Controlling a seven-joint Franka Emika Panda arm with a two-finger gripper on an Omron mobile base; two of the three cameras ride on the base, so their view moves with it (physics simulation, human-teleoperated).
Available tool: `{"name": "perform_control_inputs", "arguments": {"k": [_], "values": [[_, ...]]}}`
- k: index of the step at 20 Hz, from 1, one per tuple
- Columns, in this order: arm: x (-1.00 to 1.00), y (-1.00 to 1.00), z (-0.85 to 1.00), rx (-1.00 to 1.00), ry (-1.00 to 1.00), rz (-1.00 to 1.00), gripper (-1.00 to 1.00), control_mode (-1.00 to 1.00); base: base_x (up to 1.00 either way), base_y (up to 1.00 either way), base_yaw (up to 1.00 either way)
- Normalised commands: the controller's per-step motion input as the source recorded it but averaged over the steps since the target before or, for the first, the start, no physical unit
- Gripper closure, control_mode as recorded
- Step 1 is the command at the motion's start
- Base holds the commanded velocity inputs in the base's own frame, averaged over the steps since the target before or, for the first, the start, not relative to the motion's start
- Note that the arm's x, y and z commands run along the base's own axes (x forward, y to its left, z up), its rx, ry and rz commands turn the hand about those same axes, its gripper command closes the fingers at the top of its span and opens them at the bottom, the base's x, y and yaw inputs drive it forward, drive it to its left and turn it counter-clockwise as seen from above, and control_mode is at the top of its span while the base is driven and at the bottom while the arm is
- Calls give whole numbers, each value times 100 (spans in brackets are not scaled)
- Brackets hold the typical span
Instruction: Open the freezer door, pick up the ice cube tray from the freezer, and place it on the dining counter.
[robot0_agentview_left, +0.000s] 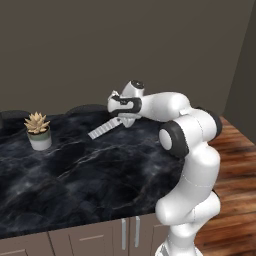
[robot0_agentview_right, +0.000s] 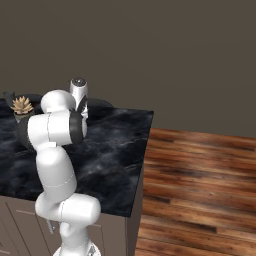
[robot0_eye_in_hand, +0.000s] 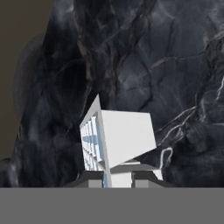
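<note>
A: Starting with the biggest thing, the dining counter (robot0_agentview_left: 75, 170) spreads under the arm as a broad black marble slab with white veining, brown cabinet doors below its front edge. Where does the robot stand against it?

B: The base sits at the counter's front right corner, and the arm (robot0_agentview_left: 192, 150) reaches forward and to the left over the slab. The ice cube tray (robot0_agentview_left: 104, 128) hangs from the gripper (robot0_agentview_left: 120, 120) above the marble, tilted, its far end dipping toward the stone. Whether that end touches the surface cannot be told.

A: And the grip itself?

B: The jaws are closed on one short end of the tray. In the hand view the tray (robot0_eye_in_hand: 118, 140) juts out from between the fingertips, its pale blue compartments showing along one side.

A: So the placing step is in hand. What would make it go well?

B: Probably levelling the wrist so the tray lies flat, lowering until its underside rests on the marble, and only then letting go. Released while tilted, it could tip or slide. The spot looks safe, well apart from the small potted succulent (robot0_agentview_left: 38, 131) at the left.
</note>
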Motion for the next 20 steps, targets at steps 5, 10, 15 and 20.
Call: {"name": "perform_control_inputs", "arguments": {"k": [5,10,15,20], "values": [[-3,0,-40,-5,-1,0,100,-100,0,0,0],[-5,-1,-30,0,0,0,100,-100,0,0,0],[-6,-5,-30,0,0,0,100,-100,0,0,0],[-11,-1,-41,0,0,0,100,-100,0,0,0]]}}
